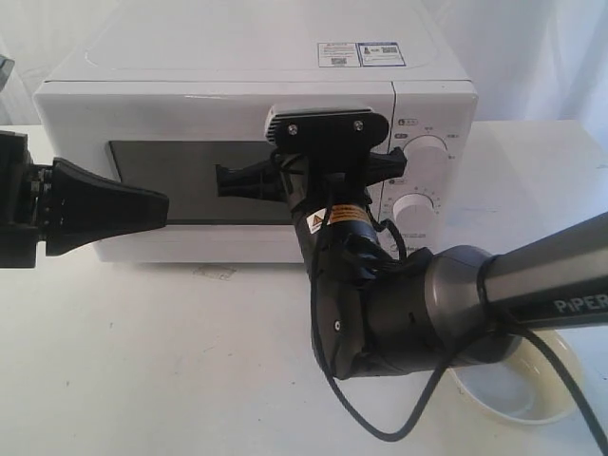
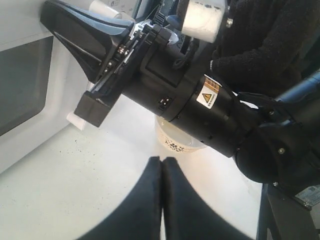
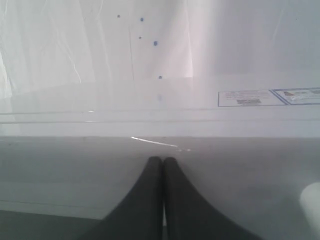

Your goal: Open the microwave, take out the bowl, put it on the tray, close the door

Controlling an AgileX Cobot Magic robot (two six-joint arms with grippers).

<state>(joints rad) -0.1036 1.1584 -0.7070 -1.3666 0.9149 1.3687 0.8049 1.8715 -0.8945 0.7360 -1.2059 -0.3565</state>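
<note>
Where the left arm comes in: the left gripper (image 1: pixel 157 205) hangs in front of the lower left part of the door, its fingers pressed together on nothing. It seems to be apart from the panel.
microwave (image 1: pixel 190 66): stands at the back of the table (image 1: pixel 142 361), with stickers (image 1: pixel 361 54) on its top.
door (image 1: pixel 142 109): looks flush with the control panel, so I judge it shut or very nearly so. The dark window (image 1: pixel 190 171) shows nothing inside that I can make out.
right gripper (image 3: pixel 162 161): in the middle of the scene, aimed at the upper front of the door by the right end of the window. Its fingers are clenched together and hold nothing. I cannot tell whether the tips touch the panel.
handle: hidden behind the right arm in the exterior view.
knobs (image 1: pixel 427 152): two on the right panel, just beside the right wrist, with nothing on them.
bowl (image 1: pixel 518 394): a round cream dish with a paler inside lies on the table at the near right. It is partly under the right arm and well apart from the microwave.
tray: I can make out none under or beside the bowl.
done, as I read it: the door was opened, the bowl taken out and set down, and the door swung back.
left to do: at most a last press to seat the door. The pictures cannot confirm that the bowl rests on a tray.
</note>
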